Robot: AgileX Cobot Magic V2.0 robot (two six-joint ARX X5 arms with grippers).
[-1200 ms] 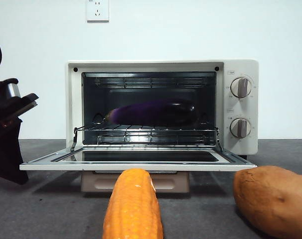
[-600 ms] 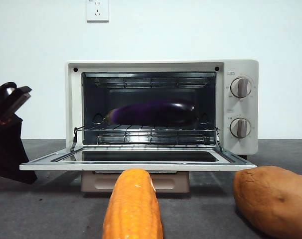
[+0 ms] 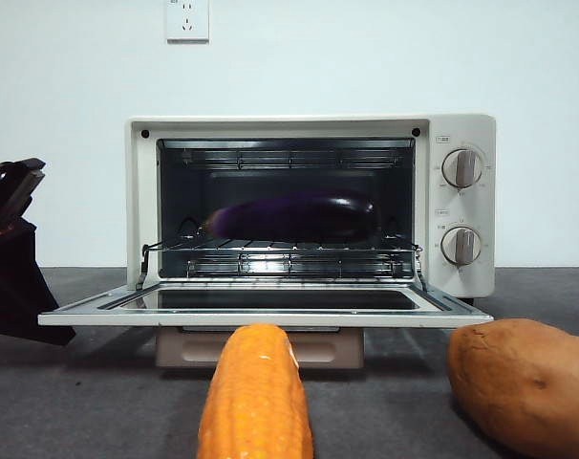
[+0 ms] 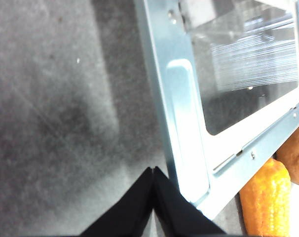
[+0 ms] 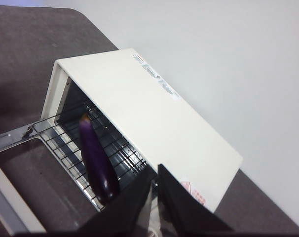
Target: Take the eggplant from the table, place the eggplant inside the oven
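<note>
Bright, even light; glare whitens the oven [image 4: 189, 118] door's metal frame, and the eggplant [image 3: 294, 216] inside looks blurred.

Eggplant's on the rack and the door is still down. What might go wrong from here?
The left gripper hangs beside the corner of the open oven door; any swing could clip it. The corn cob and sweet potato lie just before the door. The eggplant lies loose on the wire rack, so a jolt might roll it.

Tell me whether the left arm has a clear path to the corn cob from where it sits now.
Probably not directly. The left pincer hangs shut beside the open oven door, whose corner stands between it and the corn cob. It would likely need to swing around the door's front edge.
</note>
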